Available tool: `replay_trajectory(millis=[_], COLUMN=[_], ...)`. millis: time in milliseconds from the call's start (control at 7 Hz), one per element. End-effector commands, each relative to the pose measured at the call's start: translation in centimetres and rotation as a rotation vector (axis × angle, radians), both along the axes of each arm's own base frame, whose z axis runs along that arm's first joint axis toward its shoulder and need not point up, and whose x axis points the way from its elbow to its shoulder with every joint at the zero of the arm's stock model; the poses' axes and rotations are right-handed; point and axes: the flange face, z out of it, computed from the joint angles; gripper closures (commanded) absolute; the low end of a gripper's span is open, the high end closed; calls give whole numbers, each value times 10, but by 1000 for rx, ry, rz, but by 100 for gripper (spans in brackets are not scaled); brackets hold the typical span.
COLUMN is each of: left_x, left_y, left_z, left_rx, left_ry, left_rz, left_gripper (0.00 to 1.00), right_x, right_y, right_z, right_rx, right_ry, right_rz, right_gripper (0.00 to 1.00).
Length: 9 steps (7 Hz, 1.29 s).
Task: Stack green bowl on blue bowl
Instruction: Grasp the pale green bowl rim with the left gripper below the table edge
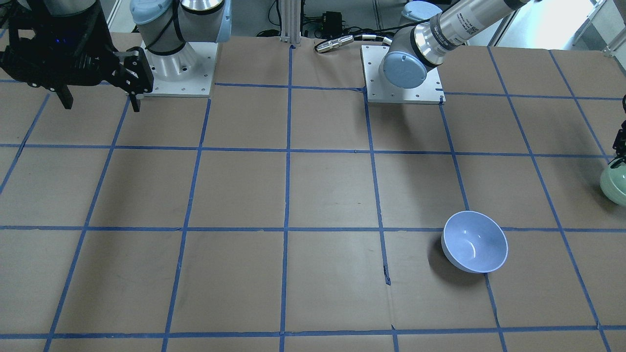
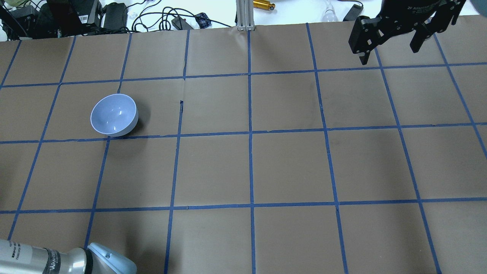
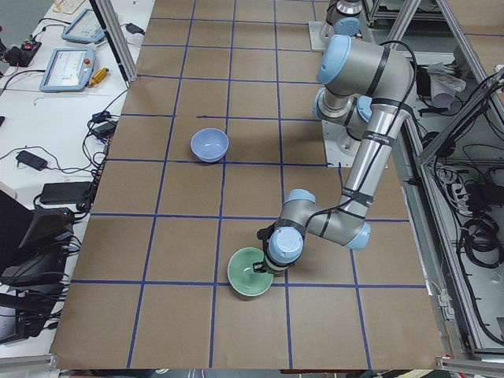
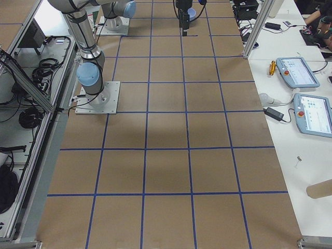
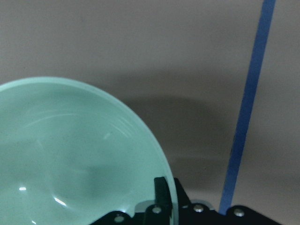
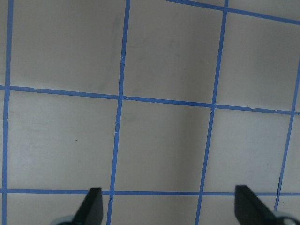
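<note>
green bowl (image 3: 250, 273) at table's (image 3: 236, 205) left end; blue bowl (image 3: 209, 145) well apart, rightward, farther forward.

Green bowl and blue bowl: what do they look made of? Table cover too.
Green bowl: glossy, smooth, opaque mint with a thin paler rim; sharp highlights suggest glazed ceramic or melamine, cannot tell which. Blue bowl: same glossy look, curved light streak inside; likely the same material. Table cover: matte brown paper by its seams and small tears, gridded with blue tape.
</note>
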Motion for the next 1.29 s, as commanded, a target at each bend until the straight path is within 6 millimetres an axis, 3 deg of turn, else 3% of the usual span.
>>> replay_trajectory(millis=[0,857,1000,1143], left_x=[-1,-1,-2,-12], left_y=[-1,-1,-1,-10], left_z=[1,4,12,36], left_rx=[-2,-5,-7,-18], left_ry=[-3,-7,-16,-44], left_rz=[-8,-10,-11,-28], left_gripper=[100,100,100,100], right_x=[0,0,0,0], right_y=[0,0,0,0], right_z=[0,0,0,0], right_rx=[0,0,0,0], right_ry=[0,0,0,0], right_rz=[0,0,0,0], right_gripper=[0,0,0,0])
